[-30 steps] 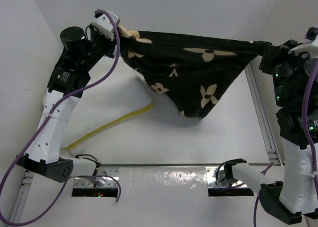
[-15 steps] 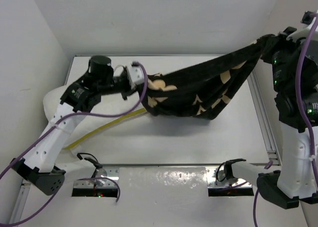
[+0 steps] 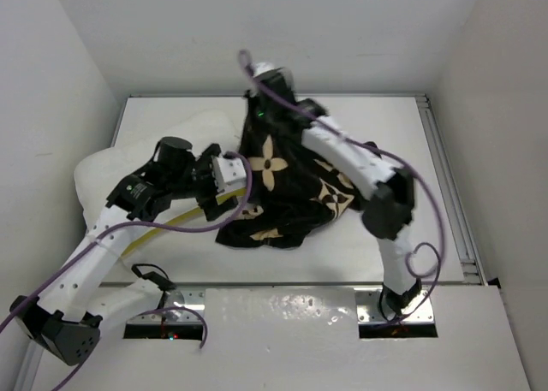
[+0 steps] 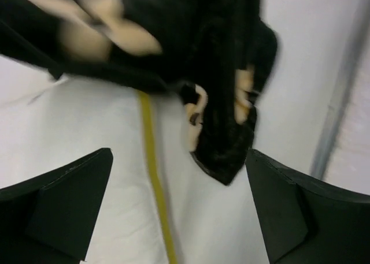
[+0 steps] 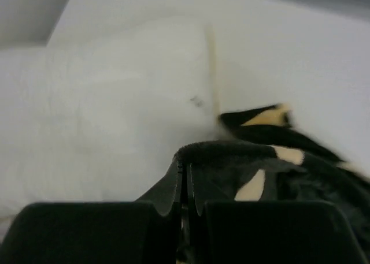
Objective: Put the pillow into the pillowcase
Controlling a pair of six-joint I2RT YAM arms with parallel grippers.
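On your counter (image 3: 385, 126) the pillow (image 3: 197, 130) lay at the left, and the pillowcase (image 3: 282, 186) sat bunched mid-counter against its yellow-banded edge.

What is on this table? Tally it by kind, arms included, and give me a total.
pillow: 1
pillowcase: 1
robot arms: 2 (left arm, right arm)
Total: 4

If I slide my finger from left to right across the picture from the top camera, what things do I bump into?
pillow → left gripper → pillowcase → metal rail along the table's right edge
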